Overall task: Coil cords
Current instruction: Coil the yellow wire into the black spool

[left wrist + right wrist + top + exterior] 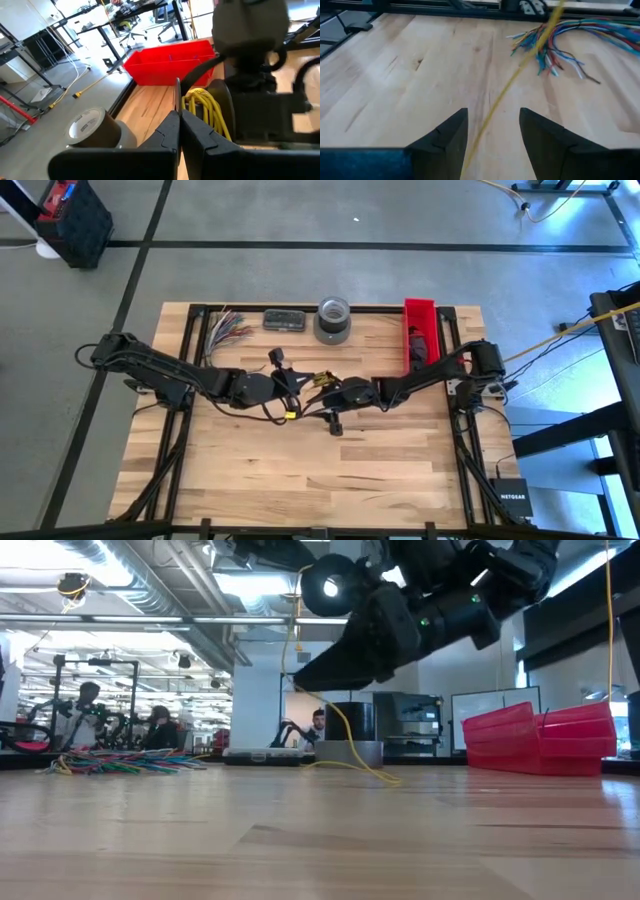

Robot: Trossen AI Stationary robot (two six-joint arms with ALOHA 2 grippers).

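The cord in view is thin and yellow [345, 735], not black. It hangs from the two grippers above the table's middle, and its lower part lies on the wood [385, 778]. Several yellow loops [202, 110] sit close against my right gripper's body. My left gripper [179, 125] is shut just left of them, also seen in the high view [288, 383]. My right gripper [492, 135] is open, also seen in the high view [335, 392]. One strand of the cord [495, 112] runs between its fingers. Whether it touches them I cannot tell. My left gripper is shut with a thin strand [177, 95] coming out from between its two fingertips, next to the yellow loops. The fingers themselves hide the place of contact. The fingers are roughly level, pointing toward the table's right, and are raised clear of the table.
A grey tape roll [333, 318] stands at the far middle. A red bin [420, 335] is at the far right. A fan of multicoloured wires [228, 328] and a dark flat box [285, 320] lie at the far left. People are in the room behind.
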